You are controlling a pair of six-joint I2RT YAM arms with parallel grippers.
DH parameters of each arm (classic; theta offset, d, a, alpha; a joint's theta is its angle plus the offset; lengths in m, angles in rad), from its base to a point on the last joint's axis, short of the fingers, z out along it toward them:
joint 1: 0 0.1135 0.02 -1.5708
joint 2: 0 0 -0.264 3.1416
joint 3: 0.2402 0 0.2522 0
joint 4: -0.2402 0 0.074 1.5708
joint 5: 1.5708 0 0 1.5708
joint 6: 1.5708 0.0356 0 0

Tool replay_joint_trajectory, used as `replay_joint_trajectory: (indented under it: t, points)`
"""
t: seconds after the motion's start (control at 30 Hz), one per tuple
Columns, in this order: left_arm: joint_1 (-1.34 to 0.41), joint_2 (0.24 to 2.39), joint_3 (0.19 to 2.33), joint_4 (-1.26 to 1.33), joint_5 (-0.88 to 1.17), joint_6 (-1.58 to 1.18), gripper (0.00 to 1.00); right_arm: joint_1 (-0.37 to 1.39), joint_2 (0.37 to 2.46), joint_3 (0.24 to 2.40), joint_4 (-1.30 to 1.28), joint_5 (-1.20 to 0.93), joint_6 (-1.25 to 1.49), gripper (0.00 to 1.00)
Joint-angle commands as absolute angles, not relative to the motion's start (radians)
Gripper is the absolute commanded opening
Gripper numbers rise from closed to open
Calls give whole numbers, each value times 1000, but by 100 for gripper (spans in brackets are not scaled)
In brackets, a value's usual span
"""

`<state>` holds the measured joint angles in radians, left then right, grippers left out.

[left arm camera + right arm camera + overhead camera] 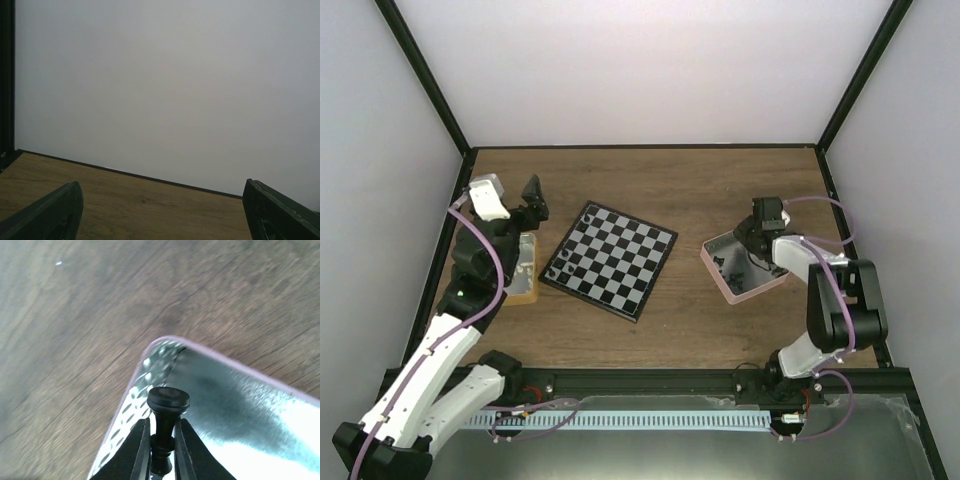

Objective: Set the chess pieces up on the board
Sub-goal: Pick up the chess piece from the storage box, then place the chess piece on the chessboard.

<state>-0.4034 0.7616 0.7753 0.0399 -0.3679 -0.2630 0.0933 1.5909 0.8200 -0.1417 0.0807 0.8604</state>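
Now right gripper (161, 435) sits in pink tray (167, 341) at 3 o'clock of board (610, 258). Its jaws are narrow, pinched on a black piece (168, 401) by the stem under its head. I judge the high grip is meant to keep it upright for placing. A few black pieces (570, 262) already stand along board's 9 o'clock edge; the rest are not set. Meanwhile left gripper (160, 212) is spread wide and empty, aimed at far wall over tan tray (527, 290) at 9 o'clock, likely to keep clear.
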Motion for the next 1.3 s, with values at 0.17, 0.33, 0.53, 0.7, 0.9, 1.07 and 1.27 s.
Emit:
replay_joint_trajectory:
  t: [0.17,0.33,0.53,0.7,0.9,1.07,1.27]
  points:
    - [-399,835,769,61,-149,-408,89,156,1377,760,-107,-272,699,5]
    - [-398,923,786,103,143,-553,89,282,1354,793,-31,-484,552,5]
    - [-399,1083,825,121,469,-656,89,431,1374,825,104,-655,467,6]
    - [-399,1193,845,102,654,-693,85,502,1405,857,186,-793,414,6]
    - [-399,1286,850,140,852,-785,76,532,1410,889,197,-875,359,6]
    - [-400,1331,847,173,943,-819,72,550,1417,914,194,-910,323,6]
    - [-413,1362,838,202,994,-846,59,569,1467,967,153,-905,302,7]
